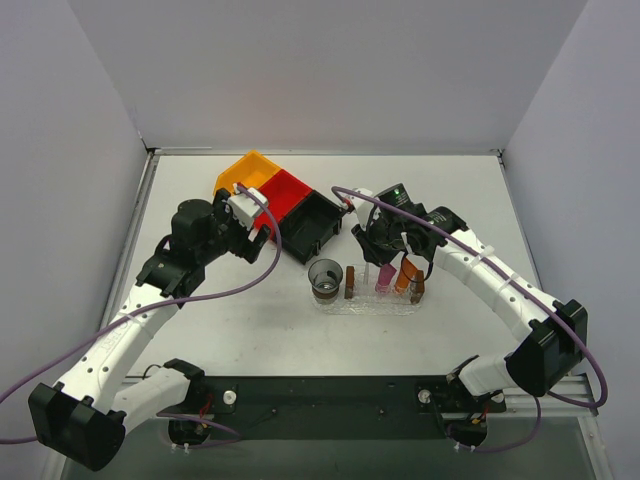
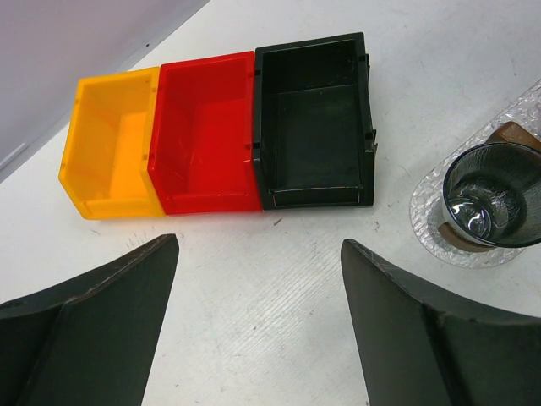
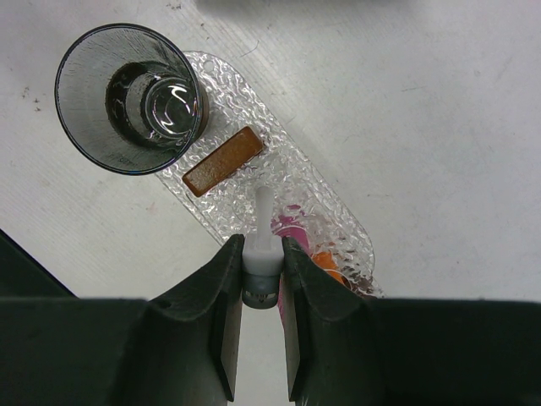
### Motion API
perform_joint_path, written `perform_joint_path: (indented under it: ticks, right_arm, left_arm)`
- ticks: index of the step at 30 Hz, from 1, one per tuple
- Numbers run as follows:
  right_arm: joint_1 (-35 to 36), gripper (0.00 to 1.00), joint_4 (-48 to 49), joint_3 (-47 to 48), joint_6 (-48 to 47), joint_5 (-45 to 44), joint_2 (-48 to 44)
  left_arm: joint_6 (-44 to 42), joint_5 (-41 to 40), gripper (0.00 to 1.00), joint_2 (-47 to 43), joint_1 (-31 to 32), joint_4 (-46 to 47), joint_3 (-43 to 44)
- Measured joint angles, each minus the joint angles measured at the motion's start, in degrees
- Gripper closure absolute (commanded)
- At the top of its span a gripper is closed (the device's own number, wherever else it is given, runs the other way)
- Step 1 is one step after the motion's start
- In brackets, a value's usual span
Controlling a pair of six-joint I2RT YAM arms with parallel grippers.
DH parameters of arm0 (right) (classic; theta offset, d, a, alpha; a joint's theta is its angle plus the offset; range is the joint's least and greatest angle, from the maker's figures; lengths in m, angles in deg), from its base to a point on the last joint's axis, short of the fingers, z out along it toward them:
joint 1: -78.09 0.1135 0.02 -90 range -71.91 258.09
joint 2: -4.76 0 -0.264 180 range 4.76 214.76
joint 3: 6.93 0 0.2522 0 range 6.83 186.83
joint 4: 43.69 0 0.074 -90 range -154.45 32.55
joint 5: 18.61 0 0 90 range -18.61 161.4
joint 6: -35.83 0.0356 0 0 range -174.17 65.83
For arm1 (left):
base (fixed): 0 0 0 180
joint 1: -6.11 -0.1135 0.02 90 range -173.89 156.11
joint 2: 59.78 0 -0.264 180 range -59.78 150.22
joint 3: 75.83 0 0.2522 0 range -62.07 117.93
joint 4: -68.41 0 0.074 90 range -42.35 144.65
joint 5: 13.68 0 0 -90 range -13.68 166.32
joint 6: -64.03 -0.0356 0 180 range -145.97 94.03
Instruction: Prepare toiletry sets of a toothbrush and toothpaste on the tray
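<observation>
Clear, bumpy plastic makes up the tray (image 3: 254, 110), which lies on the white table (image 1: 240, 320) in front of the right arm, its rounded ends showing in both wrist views. The right gripper (image 3: 261, 247) hangs directly above it with its fingers (image 3: 221, 279) clamped on the toothbrush (image 3: 264, 210), a thin white stick with a grey collar caught between the pads. The stick points down at the tray, between a brown block (image 3: 222, 161) and the magenta tube (image 3: 292, 230). Whether its tip touches the plastic cannot be told. The magenta tube stands on the tray just beside the toothbrush, and the orange tube (image 3: 326, 264) sits next to it toward the tray's far rounded end, partly hidden behind the right finger. In the overhead view both tubes lean upright side by side, magenta to the left of orange. At the tray's other end stands a glass cup (image 3: 127, 97), smoky and see-through, its mouth open upward, with the brown block lying between it and the tubes. The left gripper (image 2: 258, 245) hovers over bare table with its fingers spread wide apart and nothing between them. Beyond it sit three bins touching in a row: an orange bin (image 2: 114, 144), a red bin (image 2: 207, 131) and a black bin (image 2: 314, 123), the black one nearest the cup.
</observation>
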Motion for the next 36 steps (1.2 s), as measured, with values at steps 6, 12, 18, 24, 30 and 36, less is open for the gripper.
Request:
perform_joint_path:
  ticks: [6, 12, 18, 24, 30, 36]
  right_arm:
    - [-0.37, 1.0, 0.04, -0.02, 0.44, 0.46, 0.0]
    - [-0.92, 1.0, 0.17, -0.66, 1.14, 1.11, 0.0]
    - [-1.25, 1.0, 0.76, -0.96, 1.31, 1.53, 0.0]
    - [-1.62, 1.0, 1.11, -1.18, 1.38, 1.92, -0.02]
    - [-1.66, 1.0, 1.16, -1.18, 1.4, 2.05, -0.02]
    - [-1.77, 0.9, 1.16, -1.18, 1.42, 2.05, -0.02]
  left_arm:
    - [-0.02, 0.02, 0.12, 0.13, 0.0, 0.0, 0.0]
    - [-0.02, 0.02, 0.12, 0.35, 0.0, 0.0, 0.0]
    - [-0.02, 0.04, 0.12, 0.37, 0.0, 0.0, 0.0]
    - [-0.02, 0.04, 0.12, 0.59, 0.0, 0.02, 0.0]
    - [-0.17, 0.04, 0.12, 0.74, 0.0, 0.02, 0.0]
    - [-0.24, 0.04, 0.12, 0.74, 0.0, 0.0, 0.0]
